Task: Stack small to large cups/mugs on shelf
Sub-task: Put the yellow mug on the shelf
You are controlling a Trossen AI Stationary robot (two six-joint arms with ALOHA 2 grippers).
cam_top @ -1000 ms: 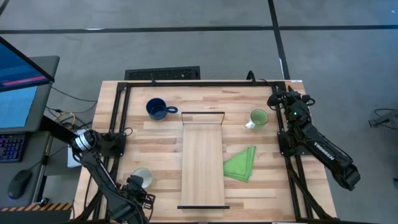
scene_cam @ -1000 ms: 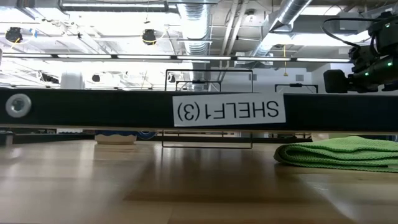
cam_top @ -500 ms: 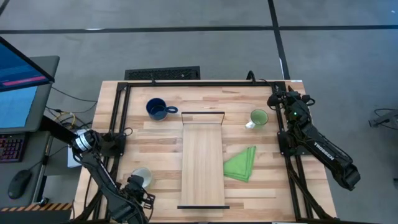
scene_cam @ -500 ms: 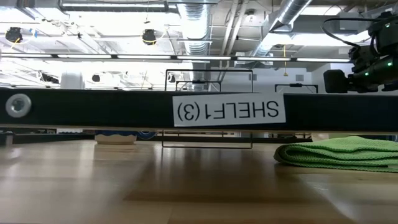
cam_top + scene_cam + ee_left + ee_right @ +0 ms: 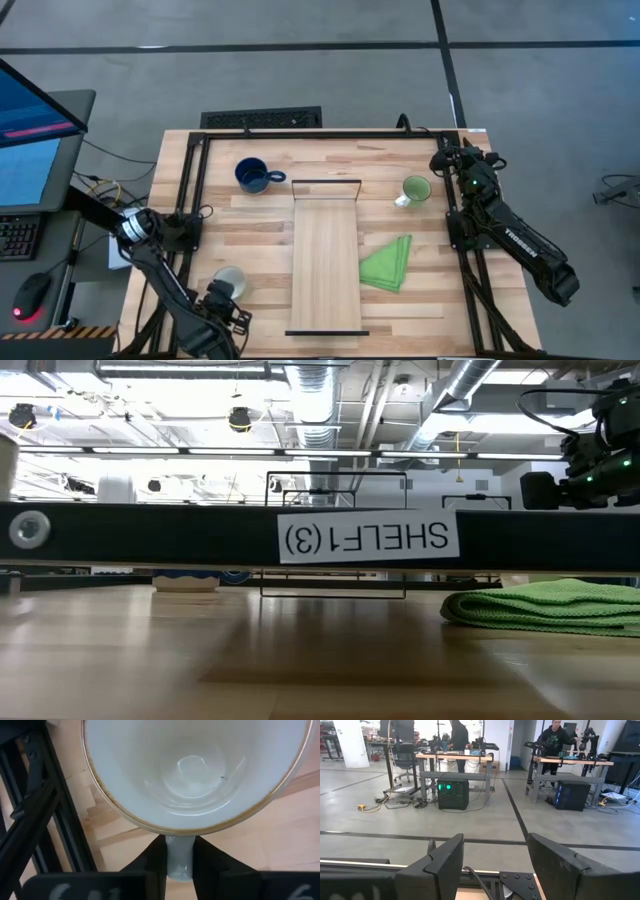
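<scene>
The white mug (image 5: 228, 283) is held at the near left corner of the tabletop (image 5: 250, 225) by the left gripper (image 5: 218, 306). In the left wrist view its handle (image 5: 178, 860) is pinched between the two dark fingers (image 5: 210, 862), with the open mouth of the mug facing the camera. Whether the mug rests on the wood or is already raised cannot be told.

The shelf (image 5: 324, 262) runs from near to far down the middle of the tabletop and nothing is seen on it. The dark blue mug (image 5: 252, 176) stands at the far left, just beside the shelf's far end, and the light green mug (image 5: 415, 189) at the far right. A folded green cloth (image 5: 388, 262) lies just right of the shelf. The right gripper (image 5: 448, 160) waits at the far right edge, near the green mug, with its fingers (image 5: 445, 862) spread apart and nothing between them.

The step in hand is judged to be the carrying of the white mug to the shelf. The grip on the handle alone should be kept firm, since the mug could swing about so narrow a hold. The mug should be raised clear of the shelf's black frame, carried rightward, and set upright on the plank, with room left for the other two mugs.
</scene>
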